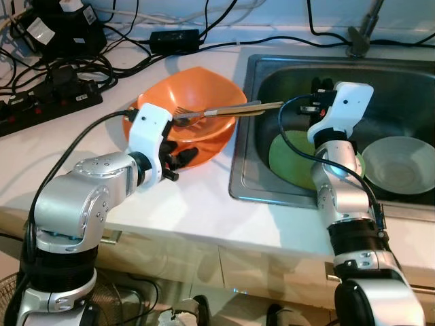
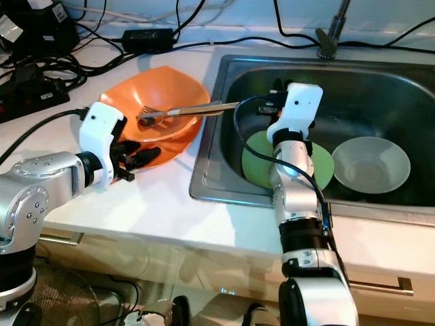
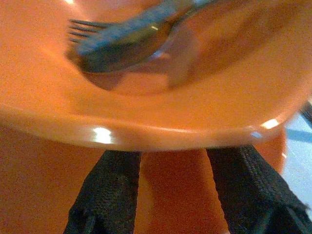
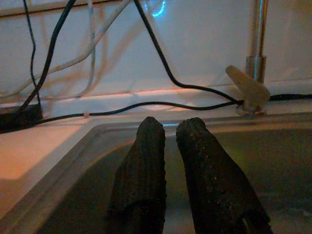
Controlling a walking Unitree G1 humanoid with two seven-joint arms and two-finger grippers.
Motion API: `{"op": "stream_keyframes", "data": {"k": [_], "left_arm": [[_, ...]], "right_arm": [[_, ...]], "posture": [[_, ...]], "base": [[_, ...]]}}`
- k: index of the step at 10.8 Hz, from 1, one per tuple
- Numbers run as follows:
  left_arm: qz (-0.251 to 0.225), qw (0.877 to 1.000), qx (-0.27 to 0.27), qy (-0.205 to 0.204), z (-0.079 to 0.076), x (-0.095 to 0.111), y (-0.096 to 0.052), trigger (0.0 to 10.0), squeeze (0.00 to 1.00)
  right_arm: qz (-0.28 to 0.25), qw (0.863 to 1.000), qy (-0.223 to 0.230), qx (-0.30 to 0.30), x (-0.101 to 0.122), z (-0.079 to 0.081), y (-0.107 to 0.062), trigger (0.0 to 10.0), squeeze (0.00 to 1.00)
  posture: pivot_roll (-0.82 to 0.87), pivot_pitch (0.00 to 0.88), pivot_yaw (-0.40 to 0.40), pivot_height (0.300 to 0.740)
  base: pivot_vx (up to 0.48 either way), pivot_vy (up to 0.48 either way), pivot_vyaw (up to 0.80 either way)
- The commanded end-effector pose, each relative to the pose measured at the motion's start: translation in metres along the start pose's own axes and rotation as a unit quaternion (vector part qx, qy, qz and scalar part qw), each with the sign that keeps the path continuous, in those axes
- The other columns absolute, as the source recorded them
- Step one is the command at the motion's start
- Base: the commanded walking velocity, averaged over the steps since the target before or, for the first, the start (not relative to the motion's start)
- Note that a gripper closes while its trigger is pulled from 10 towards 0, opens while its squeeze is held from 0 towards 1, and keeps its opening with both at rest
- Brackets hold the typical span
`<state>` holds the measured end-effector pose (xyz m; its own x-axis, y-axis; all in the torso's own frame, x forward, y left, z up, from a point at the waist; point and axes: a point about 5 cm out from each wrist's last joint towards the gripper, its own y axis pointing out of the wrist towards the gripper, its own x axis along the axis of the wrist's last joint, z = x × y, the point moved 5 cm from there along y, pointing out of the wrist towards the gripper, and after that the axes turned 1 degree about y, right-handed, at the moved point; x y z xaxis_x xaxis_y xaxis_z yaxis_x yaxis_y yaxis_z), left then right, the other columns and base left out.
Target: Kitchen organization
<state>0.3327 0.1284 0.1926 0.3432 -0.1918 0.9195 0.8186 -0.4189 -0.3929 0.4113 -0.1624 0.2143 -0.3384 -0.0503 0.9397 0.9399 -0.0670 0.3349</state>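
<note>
An orange bowl (image 1: 197, 88) stands on the white counter, seemingly stacked on a second orange dish. A fork (image 1: 182, 115) and a long-handled utensil (image 1: 238, 109) lie in it, handles reaching toward the sink. My left gripper (image 1: 183, 155) is at the bowl's near side, just under its rim (image 3: 161, 131), open, with nothing between its fingers (image 3: 114, 185). Over the sink (image 1: 238, 159) my right gripper (image 4: 170, 124) hovers shut and holds nothing. In the sink lie a green plate (image 1: 289, 159) and a pale bowl (image 1: 397, 163).
Black power strips (image 1: 47, 102), an adapter (image 1: 175, 39) and tangled cables crowd the counter's back left. The faucet (image 1: 360, 34) rises behind the sink. Bare white counter lies in front of the orange bowl, up to the front edge.
</note>
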Motion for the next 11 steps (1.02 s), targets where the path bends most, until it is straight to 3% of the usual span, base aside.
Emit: {"op": "stream_keyframes", "data": {"k": [1,3,5,6,8,11], "left_arm": [[-0.009,1.000,0.018,0.000,0.003,0.004,-0.006,10.0,0.00],[0.001,1.000,0.008,-0.005,-0.006,-0.003,-0.005,10.0,0.00],[-0.007,1.000,0.005,-0.002,-0.011,-0.003,-0.004,10.0,0.00],[-0.019,1.000,0.014,0.004,-0.006,0.002,-0.007,10.0,0.00],[-0.033,0.999,0.034,0.004,0.005,0.005,-0.012,10.0,0.00],[-0.088,0.990,0.113,0.001,0.042,0.020,-0.027,10.0,0.00]], "right_arm": [[0.024,1.000,0.007,-0.006,-0.015,-0.005,-0.004,10.0,0.00],[0.025,1.000,0.002,-0.001,-0.016,-0.005,-0.001,10.0,0.00],[0.011,0.999,-0.022,-0.031,-0.007,-0.032,0.004,10.0,0.00],[-0.009,0.998,-0.036,-0.052,0.007,-0.049,0.009,10.0,0.00],[-0.019,0.997,-0.042,-0.061,0.014,-0.058,0.012,10.0,0.00],[-0.035,0.997,-0.034,-0.055,0.023,-0.057,0.016,10.0,0.00]], "posture": [[0.23,0.109,0.093,0.740],[0.24,0.103,0.081,0.740],[0.23,0.101,0.072,0.740],[0.22,0.102,0.066,0.740],[0.23,0.102,0.060,0.740],[0.23,0.099,0.048,0.740]], "base": [[0.000,0.000,0.00],[0.000,0.000,0.00],[0.000,0.000,0.00],[0.000,0.000,0.00],[0.000,0.000,0.00],[0.000,0.000,0.00]]}}
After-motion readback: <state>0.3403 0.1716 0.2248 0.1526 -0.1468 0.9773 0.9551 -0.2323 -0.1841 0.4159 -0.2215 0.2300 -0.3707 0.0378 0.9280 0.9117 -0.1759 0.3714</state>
